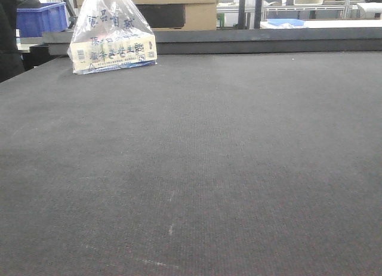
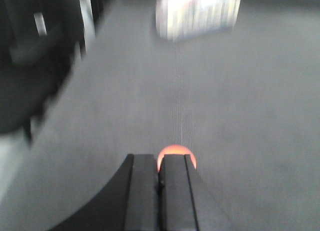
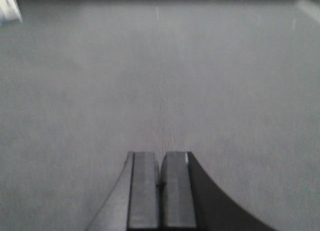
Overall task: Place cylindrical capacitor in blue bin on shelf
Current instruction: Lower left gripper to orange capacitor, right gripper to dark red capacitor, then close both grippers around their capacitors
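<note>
A small orange rounded thing (image 2: pixel 176 152), maybe the cylindrical capacitor, shows just past the tips of my left gripper (image 2: pixel 160 158), partly hidden behind the right finger. The jaws are pressed together with no gap, low over the dark grey table mat (image 2: pixel 250 116). I cannot tell whether the orange thing touches the fingers. My right gripper (image 3: pixel 161 158) is shut and empty over bare mat (image 3: pixel 160 81). A blue bin (image 1: pixel 42 18) stands at the far left beyond the table. The steel shelf shows in the background at the top right of the front view. Neither gripper shows in the front view.
A clear plastic bag with a printed yellow box inside (image 1: pixel 112 34) stands at the table's far left; it appears blurred in the left wrist view (image 2: pixel 197 13). A dark raised ledge (image 1: pixel 239 43) runs along the far edge. Cardboard boxes (image 1: pixel 179 7) stand behind.
</note>
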